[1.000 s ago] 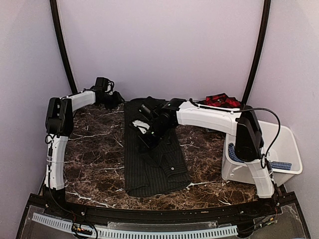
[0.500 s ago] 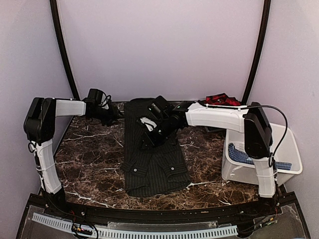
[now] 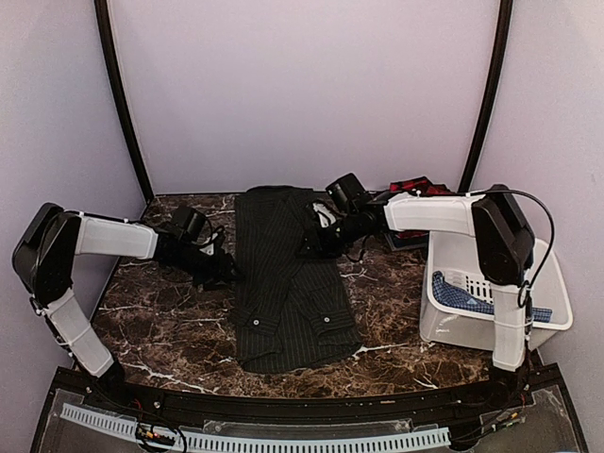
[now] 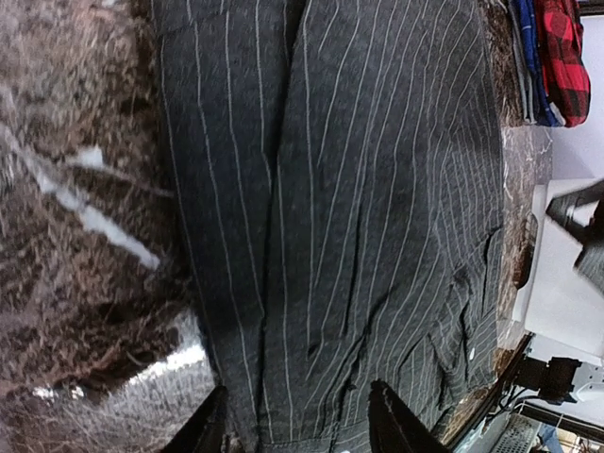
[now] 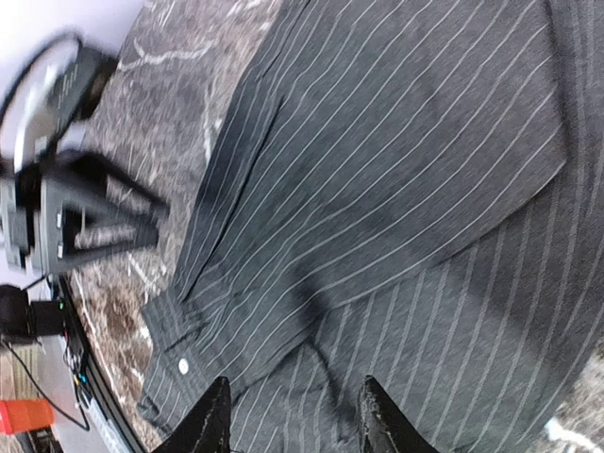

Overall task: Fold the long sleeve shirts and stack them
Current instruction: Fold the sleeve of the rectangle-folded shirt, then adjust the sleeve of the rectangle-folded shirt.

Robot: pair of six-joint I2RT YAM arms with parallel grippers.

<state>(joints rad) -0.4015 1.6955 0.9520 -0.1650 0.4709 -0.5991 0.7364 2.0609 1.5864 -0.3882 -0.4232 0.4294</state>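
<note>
From the top view, we judge the folding of the charcoal pinstripe shirt [image 3: 288, 283] to be partway done. It lies as a long narrow band down the middle of the worktop [image 3: 160, 321] with its sides turned in, and it is not yet folded along its length. The left gripper [image 3: 219, 267] sits low at the band's left edge and the right gripper [image 3: 316, 241] is over its far right edge; both are released and hold nothing. The plaid shirt [image 3: 415, 189] lies folded on a stack of clothes at the far right of the worktop, just behind the white bin [image 3: 557, 316] and not in it. All we can see in the bin is a blue checked cloth [image 3: 472, 293]. In the left wrist view the fingers [image 4: 208, 429] stand apart with the pinstripe shirt's edge beneath them and nothing pinched; the plaid shirt shows in the far corner. In the right wrist view the jaws are likewise spread above the striped cloth, near a cuff with a white button [image 5: 182, 365]. Next, we think, each gripper needs a clean pinch on a corner at one end of the band, catching every layer. That end can then be carried over to meet the other without the tucked sides sliding out.
</note>
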